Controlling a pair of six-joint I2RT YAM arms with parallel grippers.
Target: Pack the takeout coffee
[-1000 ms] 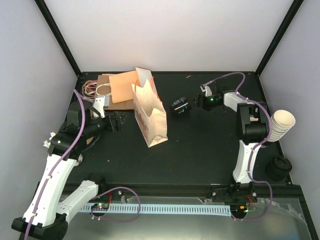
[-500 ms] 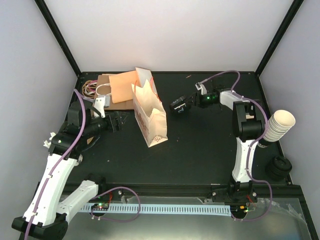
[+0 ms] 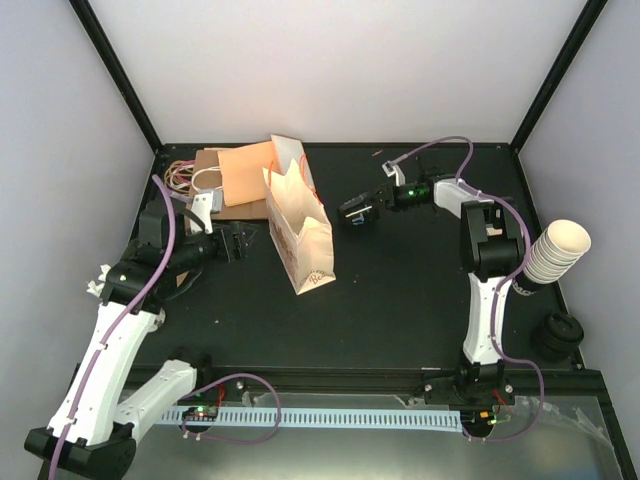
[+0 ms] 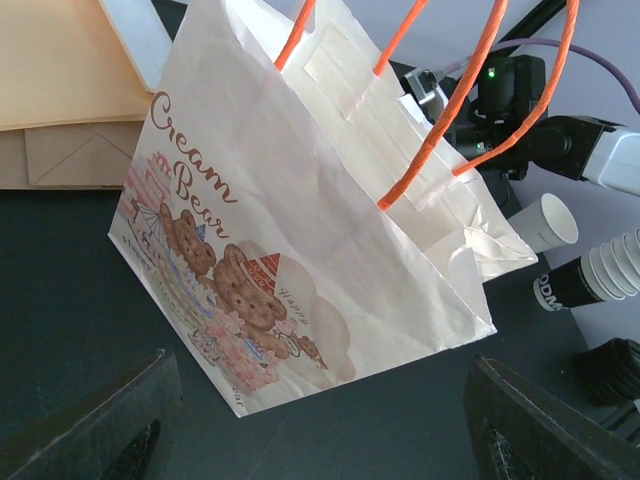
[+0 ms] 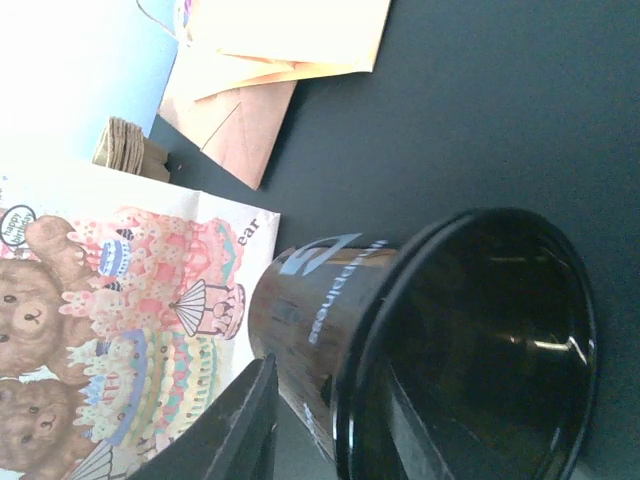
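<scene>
Black takeout cup (image 3: 358, 212) lying on side on table (image 3: 400, 300), just beside Cream Bear paper bag (image 3: 300, 225), on bag's right-arm side. Right wrist view alone showing pale print on cup wall and dark inside. Left wrist view alone showing bag's orange handles (image 4: 420, 130), with cup hiding behind bag.

Right gripper (image 3: 378, 205) sitting at cup. Both fingers (image 5: 245, 420) showing, one on each side of cup wall at rim, but grip impossible to tell.

Left gripper (image 4: 320, 430) gaping wide, holding nothing, facing bag's printed side.

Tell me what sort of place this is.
Probably a robot test cell staged for takeout packing: white walls boxing in a black tabletop, a white bear-printed paper bag with orange handles, and a stack of nested cream paper cups.
</scene>
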